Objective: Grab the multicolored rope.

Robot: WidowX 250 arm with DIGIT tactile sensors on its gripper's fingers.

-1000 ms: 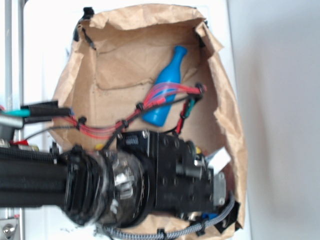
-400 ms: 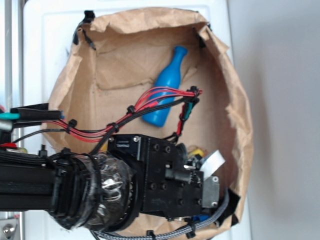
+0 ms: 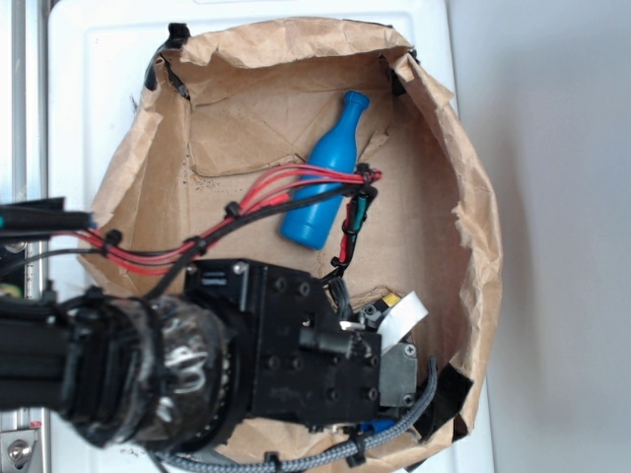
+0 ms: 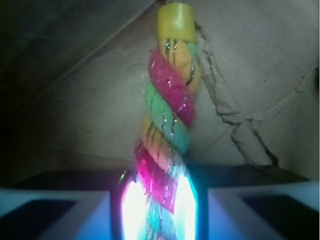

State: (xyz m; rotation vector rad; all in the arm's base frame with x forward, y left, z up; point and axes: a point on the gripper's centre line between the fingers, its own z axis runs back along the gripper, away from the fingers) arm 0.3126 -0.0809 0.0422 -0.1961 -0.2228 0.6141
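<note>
Item: multicolored rope [image 4: 167, 125], thick twisted cord of pink-red, yellow and pale green strands with glittering thread, capped at its far end by a plain yellow tip. Location: on the brown paper lining [image 3: 246, 108], seen in the wrist view running straight away from the camera along the midline, its near end entering the gap between the two pale fingers [image 4: 50, 212] of the gripper [image 4: 160, 210]. In the exterior view only a small yellow fragment [image 3: 391, 296] shows beside the tool head; the rest is hidden beneath the arm. Item: gripper, black WidowX head lowered into the near right part of the paper enclosure. Condition: jaws are closed against either side of the rope, pressing it; glare at the near end blurs the contact, but it reads as clamped rather than parted and straddling. Reason for placement: jaws set crosswise to the rope's length, so that the squeeze pinches the soft strands between them. Item: blue bottle [image 3: 325, 172], plastic, lying on its side, neck toward the far wall, well apart from the gripper and not of concern. Item: red and black wire bundle [image 3: 286, 192], tied with clips, passing above the bottle to the arm. Item: grey braided cable [image 3: 394, 429], looped along the near paper edge. Assessment: approach seems complete; closing is done; lifting remains.
</note>
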